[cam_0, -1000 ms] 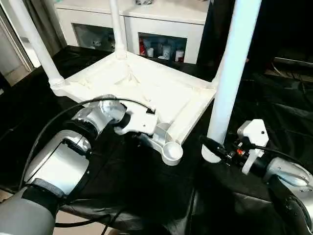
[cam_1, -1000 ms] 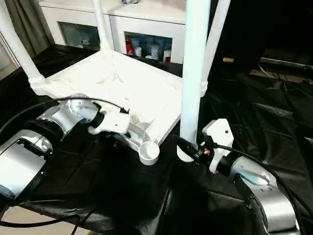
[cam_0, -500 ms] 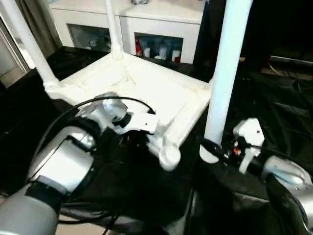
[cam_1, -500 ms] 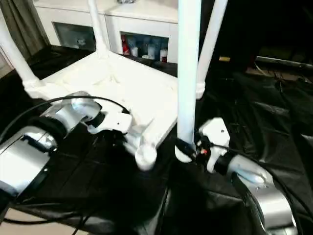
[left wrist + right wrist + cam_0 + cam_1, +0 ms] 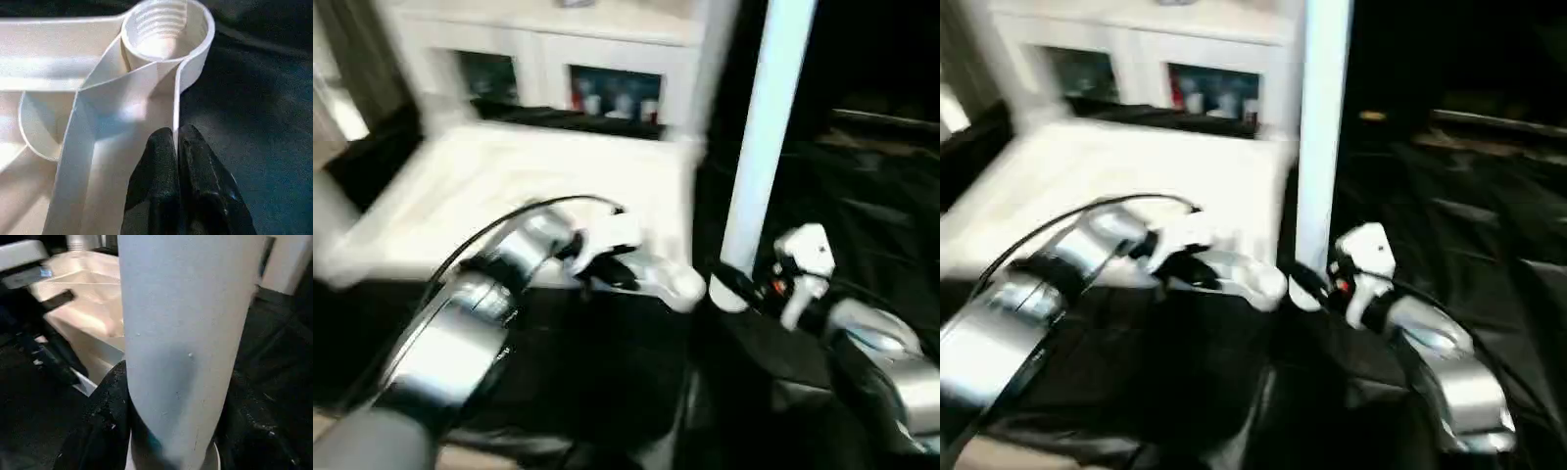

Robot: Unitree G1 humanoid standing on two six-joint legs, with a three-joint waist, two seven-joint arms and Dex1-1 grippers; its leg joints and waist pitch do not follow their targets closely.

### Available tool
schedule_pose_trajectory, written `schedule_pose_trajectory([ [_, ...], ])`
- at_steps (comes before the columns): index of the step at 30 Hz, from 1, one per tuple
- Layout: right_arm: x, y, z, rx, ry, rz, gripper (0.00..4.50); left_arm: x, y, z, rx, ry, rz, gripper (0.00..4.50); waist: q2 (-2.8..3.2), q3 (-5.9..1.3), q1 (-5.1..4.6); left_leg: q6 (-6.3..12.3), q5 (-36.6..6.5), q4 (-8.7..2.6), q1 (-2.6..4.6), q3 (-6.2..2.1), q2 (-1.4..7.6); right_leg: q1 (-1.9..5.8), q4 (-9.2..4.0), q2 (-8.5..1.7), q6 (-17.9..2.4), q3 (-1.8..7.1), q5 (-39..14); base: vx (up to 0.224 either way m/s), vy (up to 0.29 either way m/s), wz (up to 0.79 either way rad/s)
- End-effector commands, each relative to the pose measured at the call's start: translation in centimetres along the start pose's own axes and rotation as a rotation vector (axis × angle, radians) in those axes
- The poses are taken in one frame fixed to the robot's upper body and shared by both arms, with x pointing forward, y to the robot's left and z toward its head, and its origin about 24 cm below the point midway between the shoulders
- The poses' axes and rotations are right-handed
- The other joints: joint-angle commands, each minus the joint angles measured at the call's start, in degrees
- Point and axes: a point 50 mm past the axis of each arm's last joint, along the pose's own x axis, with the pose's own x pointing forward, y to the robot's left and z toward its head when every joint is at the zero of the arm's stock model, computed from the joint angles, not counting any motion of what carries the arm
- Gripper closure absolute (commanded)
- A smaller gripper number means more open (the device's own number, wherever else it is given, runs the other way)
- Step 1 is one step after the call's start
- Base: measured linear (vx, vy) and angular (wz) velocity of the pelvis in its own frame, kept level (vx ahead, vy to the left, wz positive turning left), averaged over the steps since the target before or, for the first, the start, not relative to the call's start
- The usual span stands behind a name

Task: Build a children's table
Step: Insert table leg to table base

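Left hand (image 5: 175, 147) pinches tabletop rim (image 5: 175, 93); right hand (image 5: 168, 396) grips upright leg (image 5: 186, 333).

place: home room | cue: white cabinet (image 5: 558, 39), glass-front shelves (image 5: 612, 93) of small items

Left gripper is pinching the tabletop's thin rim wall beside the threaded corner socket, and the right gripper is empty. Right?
Not quite. The right gripper is not empty: it holds a white leg upright, as the right wrist view shows. The left gripper does pinch the rim wall by the threaded corner socket.
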Motion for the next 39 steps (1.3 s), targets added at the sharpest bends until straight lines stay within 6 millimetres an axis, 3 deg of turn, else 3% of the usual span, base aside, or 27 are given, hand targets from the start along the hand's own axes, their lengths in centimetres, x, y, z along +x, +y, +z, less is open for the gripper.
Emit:
schedule_pose_trajectory([
  [1,0.3,-0.4,0.5,0.039,-0.027,-0.039,2.62,0.1,-1.5,-2.8,-0.014,0.027,0.030,4.48,-0.75,-3.09,0.65,3.32,-10.81,-3.58,0.58,-0.59,2.12,2.07,-5.41,-4.76,-14.49,2.48,-6.97,0.000,0.000,0.00],
  [2,0.5,-0.4,0.5,0.061,-0.032,-0.046,2.62,0.1,-2.1,-2.9,0.013,0.019,0.029,4.48,-0.95,-3.00,0.39,2.76,-11.41,-3.98,0.35,-0.72,2.27,2.19,-5.27,-4.63,-13.90,2.49,-7.07,0.000,0.000,0.00],
  [3,0.7,-0.4,0.6,0.085,-0.038,-0.053,2.62,0.1,-2.6,-2.9,0.041,0.005,0.021,4.48,-0.75,-3.19,0.60,2.42,-11.80,-3.97,0.73,-0.77,2.43,2.06,-5.13,-4.73,-13.97,2.48,-7.01,0.000,0.000,0.00],
  [4,0.7,-0.4,0.6,0.094,-0.041,-0.056,2.62,0.2,-2.9,-2.9,0.053,-0.001,0.017,4.48,-1.70,-3.26,0.49,2.54,-11.53,-4.02,0.72,-0.77,2.56,2.06,-4.90,-4.92,-13.53,2.50,-7.40,0.000,0.000,0.00],
  [5,0.9,-0.4,0.6,0.110,-0.042,-0.056,2.62,0.2,-3.4,-2.9,0.058,-0.015,0.007,4.48,-1.01,-3.16,0.53,2.21,-12.00,-4.02,1.18,-0.45,2.54,1.37,-5.28,-4.67,-13.29,2.66,-8.04,0.000,0.000,0.00],
  [6,1.3,0.0,0.8,0.120,-0.043,-0.009,2.62,0.1,-4.2,-3.1,0.057,-0.006,-0.013,4.48,-2.02,-3.06,0.26,1.92,-11.85,-4.28,0.96,-0.47,2.72,1.49,-5.07,-4.59,-13.34,2.66,-7.09,0.000,0.000,0.00],
  [7,1.4,0.1,0.9,0.120,-0.044,0.001,2.62,0.1,-4.3,-3.1,0.056,-0.003,-0.016,4.48,-1.79,-3.16,0.40,1.74,-11.67,-4.30,0.95,-0.59,2.79,1.63,-4.83,-4.73,-13.19,2.63,-6.66,0.000,0.000,0.00],
  [8,1.8,0.6,1.1,0.121,-0.047,0.050,2.62,0.0,-4.9,-3.3,0.058,0.006,-0.035,4.50,-1.98,-3.08,0.30,1.70,-11.76,-4.32,1.14,-0.31,2.67,1.33,-5.12,-4.59,-12.60,2.74,-6.46,0.000,0.000,0.00],
  [10,2.3,1.0,1.4,0.123,-0.055,0.099,2.62,0.0,-5.2,-3.3,0.051,0.003,-0.048,4.50,-2.27,-3.15,0.29,1.53,-11.57,-4.35,1.01,-0.37,2.63,1.45,-4.99,-4.62,-12.36,2.74,-6.12,0.000,0.000,0.00],
  [11,2.4,1.1,1.5,0.126,-0.057,0.119,2.63,0.1,-5.2,-3.4,0.039,0.001,-0.044,4.50,-2.09,-3.12,0.38,1.28,-11.75,-4.32,1.23,-0.29,2.59,1.26,-5.03,-4.61,-12.20,2.79,-6.27,0.000,0.000,0.00],
  [12,2.6,1.3,1.6,0.121,-0.055,0.139,2.63,0.1,-5.3,-3.3,0.035,0.001,-0.040,4.50,-2.46,-3.07,0.39,1.12,-11.87,-4.31,1.17,-0.26,2.56,1.23,-5.04,-4.60,-11.96,2.81,-6.62,0.000,0.000,0.00],
  [13,2.8,1.4,1.6,0.117,-0.052,0.151,2.63,0.1,-5.3,-3.3,0.035,0.001,-0.037,4.50,-2.36,-3.10,0.46,0.88,-11.80,-4.36,1.20,-0.28,2.58,1.26,-5.07,-4.70,-11.89,2.84,-6.75,0.000,0.000,0.00],
  [16,4.0,1.7,1.3,0.121,-0.016,0.190,2.63,0.3,-5.5,-3.2,-0.028,0.001,-0.067,4.50,-2.89,-3.15,0.46,0.10,-11.36,-4.35,1.24,-0.22,2.49,1.21,-4.96,-4.66,-11.98,2.82,-6.56,0.000,0.000,0.00],
  [22,5.4,1.4,0.5,0.067,0.070,0.177,2.63,0.1,-4.9,-2.8,-0.051,0.033,-0.050,4.50,-3.06,-3.20,0.38,-0.34,-10.61,-4.28,1.23,-0.18,2.40,1.33,-4.84,-4.58,-12.20,2.91,-4.15,0.000,0.000,0.00],
  [24,5.8,1.3,0.5,0.056,0.072,0.181,2.63,0.1,-4.8,-2.6,-0.045,0.029,-0.055,4.50,-2.60,-3.16,0.41,-0.82,-11.41,-4.32,1.26,-0.21,2.41,1.34,-4.98,-4.65,-12.11,2.99,-4.80,0.000,0.000,0.00],
  [26,6.2,1.5,0.4,0.059,0.078,0.195,2.63,-0.1,-4.7,-2.3,-0.042,0.031,-0.064,4.50,-2.83,-3.25,0.27,-1.07,-11.70,-4.37,1.28,-0.24,2.39,1.41,-4.90,-4.49,-12.28,2.92,-4.32,0.000,0.000,0.00],
  [28,6.4,1.6,0.3,0.064,0.082,0.204,2.63,-0.1,-4.6,-2.3,-0.036,0.046,-0.066,4.50,-2.55,-3.30,0.37,-0.98,-11.47,-4.32,1.33,-0.27,2.41,1.44,-4.81,-4.52,-12.43,2.95,-3.55,0.000,0.000,0.00],
  [39,5.9,2.2,0.1,0.110,0.105,0.280,2.63,-0.8,-3.9,-2.4,-0.037,0.085,-0.053,4.50,-2.69,-3.32,0.47,-0.81,-12.20,-4.41,1.38,-0.31,2.49,1.54,-4.84,-4.50,-12.77,2.92,-3.25,0.000,0.000,0.00],
])
